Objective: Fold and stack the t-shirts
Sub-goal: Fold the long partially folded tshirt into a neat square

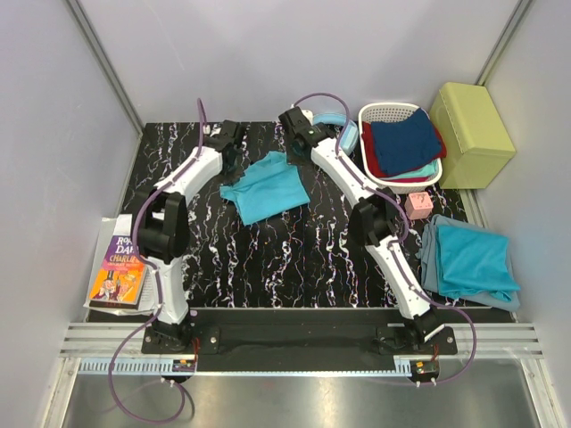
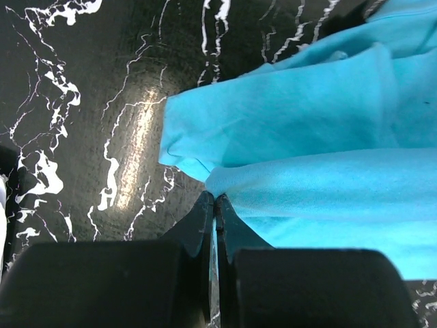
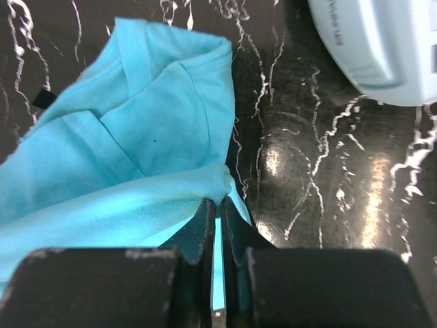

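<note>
Left gripper (image 2: 215, 205) clenched on t-shirt (image 2: 307, 137) edge. Right gripper (image 3: 220, 205) pinching the same t-shirt's corner. It lies rumpled, part-folded, toward 12 o'clock on the table (image 1: 294, 259). Folded t-shirts (image 1: 470, 259) at table's 3 o'clock edge. Basket (image 1: 384, 108) at 1 o'clock, headphones (image 3: 382, 48) just beside.

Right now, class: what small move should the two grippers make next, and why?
Probably lower both ends together, slightly, then let go. The left gripper and right gripper are each shut on an edge of the t-shirt, which lies rumpled on the table, so an even lowering could lay the fold down.
</note>
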Available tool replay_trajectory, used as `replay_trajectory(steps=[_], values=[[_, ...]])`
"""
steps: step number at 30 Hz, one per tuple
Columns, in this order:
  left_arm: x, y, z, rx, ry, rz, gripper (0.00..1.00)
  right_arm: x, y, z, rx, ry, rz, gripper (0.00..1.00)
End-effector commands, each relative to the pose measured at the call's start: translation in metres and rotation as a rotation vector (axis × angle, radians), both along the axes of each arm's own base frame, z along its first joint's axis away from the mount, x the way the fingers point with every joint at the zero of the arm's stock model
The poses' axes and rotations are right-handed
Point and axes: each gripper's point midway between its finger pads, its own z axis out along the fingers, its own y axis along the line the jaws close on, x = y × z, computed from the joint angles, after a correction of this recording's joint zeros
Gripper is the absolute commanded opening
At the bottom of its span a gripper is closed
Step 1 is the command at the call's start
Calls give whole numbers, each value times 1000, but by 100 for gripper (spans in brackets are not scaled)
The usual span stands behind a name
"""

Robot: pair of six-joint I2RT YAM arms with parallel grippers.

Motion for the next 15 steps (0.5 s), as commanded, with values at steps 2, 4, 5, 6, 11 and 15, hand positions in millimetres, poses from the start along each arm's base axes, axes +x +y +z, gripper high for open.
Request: replay_trajectory(steps=[2, 4, 5, 6, 11, 15], values=[[4, 29, 0, 46, -21, 81, 0, 21, -2, 3, 27, -51, 15, 0], [8, 33, 4, 48, -40, 91, 0, 25, 0, 5, 36, -63, 24, 0], [9, 37, 4, 55, -42, 97, 0, 27, 2, 6, 46, -75, 26, 0], [10, 40, 6, 56, -47, 103, 0, 29, 4, 7, 53, -83, 30, 0], [19, 46, 15, 54, -76, 124, 0, 38, 9, 18, 83, -131, 24, 0], [20, 48, 23, 60, -106, 133, 0, 40, 12, 25, 98, -155, 25, 0]])
